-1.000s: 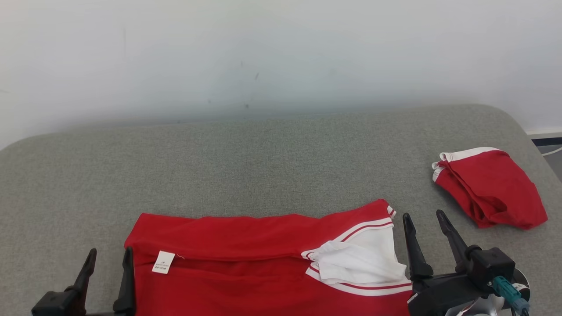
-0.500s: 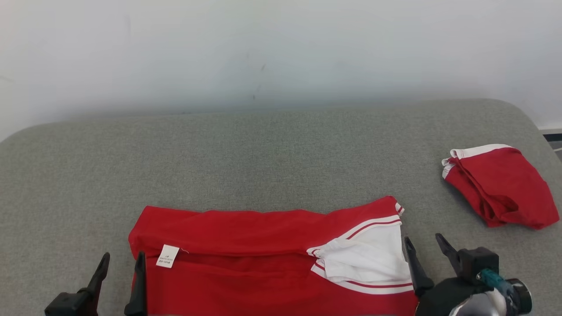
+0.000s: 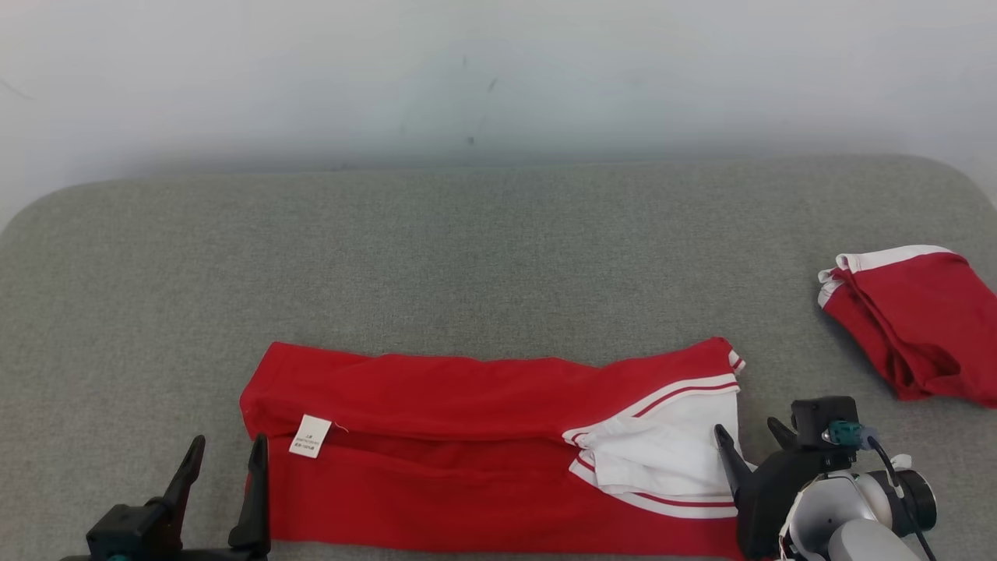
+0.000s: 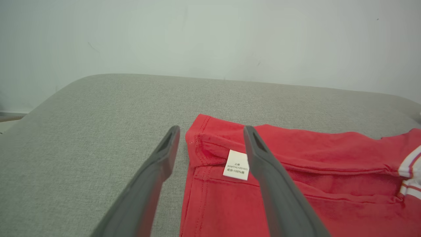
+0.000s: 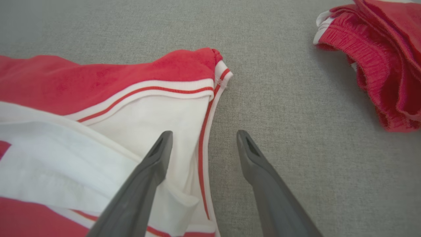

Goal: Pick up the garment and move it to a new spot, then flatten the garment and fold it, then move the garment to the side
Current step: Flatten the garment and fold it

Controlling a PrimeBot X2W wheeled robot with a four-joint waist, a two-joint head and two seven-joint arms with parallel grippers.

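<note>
- Cloth of a coarse grey weave covers the counter (image 3: 498, 257), which has rounded corners; a pale wall (image 3: 498, 70) with a few dark scuffs rises straight behind it.
- Garment (image 3: 467, 436): red, lying in a long, low band along the near edge of the counter, with its far part folded over toward the robot. A white label (image 3: 310, 435) sits near its left end (print too small to read from the head). At the right end a white panel with red stripes is turned up and rumpled.
- Left jaws: wide open and holding nothing. In the wrist view the fingers (image 4: 154, 177) straddle the garment's left edge, one over bare grey cloth, the other over red fabric just beside the label (image 4: 236, 164). Whether either tip touches, I cannot tell.
- Right jaws: also wide open, nothing held. The fingers (image 5: 144, 174) straddle the garment's right edge, one over the white panel, the other over bare counter.
- Second red piece (image 3: 911, 327) with white trim lies folded in a heap near the counter's right edge, well apart from the garment.
</note>
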